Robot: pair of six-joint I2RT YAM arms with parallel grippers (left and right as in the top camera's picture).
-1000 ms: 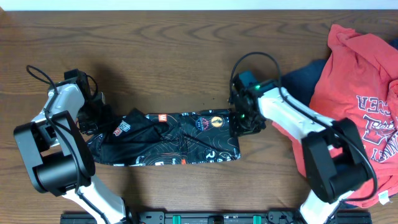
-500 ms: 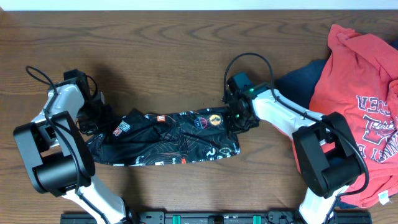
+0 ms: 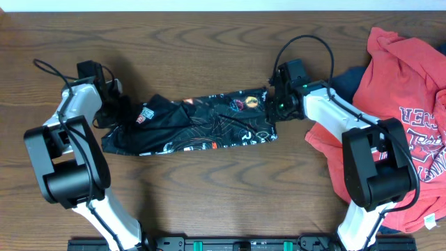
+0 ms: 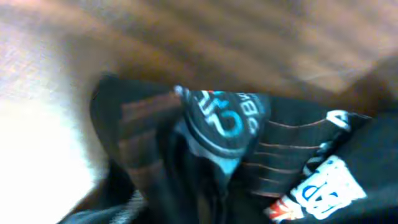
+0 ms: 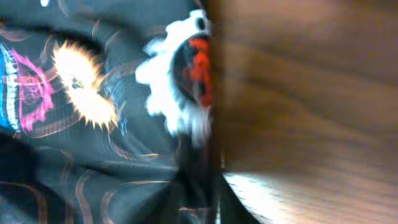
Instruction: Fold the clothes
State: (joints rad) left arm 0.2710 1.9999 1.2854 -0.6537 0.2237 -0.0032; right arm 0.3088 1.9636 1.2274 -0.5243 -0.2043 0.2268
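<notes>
**Overhead shot: black jersey strung out between both hands, how would you grab it?**

Overhead puts the black jersey [image 3: 195, 125] mid-desk as a long rumpled band running from 9 o'clock to 3 o'clock. The left hand [image 3: 117, 113] is at its 9 o'clock end and the right hand [image 3: 274, 108] at its 3 o'clock end. Both hands are open just a crack, and each one has cloth between its fingers. From above the fingers are lost in black fabric, but both wrist views, blurry close-ups of cloth and wood, show the fabric running in to the fingers. The red T-shirt [image 3: 404, 104] is heaped at the 3 o'clock side of the desk [image 3: 209, 42], with the navy garment [image 3: 345, 80] poking out from under it, well clear of the jersey.

My read on handling:
- It looks thin, light and floppy, with zero stiffness, so it'll sag and bunch wherever it isn't held.
- The fabric looks like slick sports material, so I'd guess a shallow pinch slides off.
- It's layered on itself already, so a grab in the middle probably catches several layers.

I'd take it at the two end corners, one per hand, biting deep through every layer at the hem, and keep it lightly taut.
</notes>
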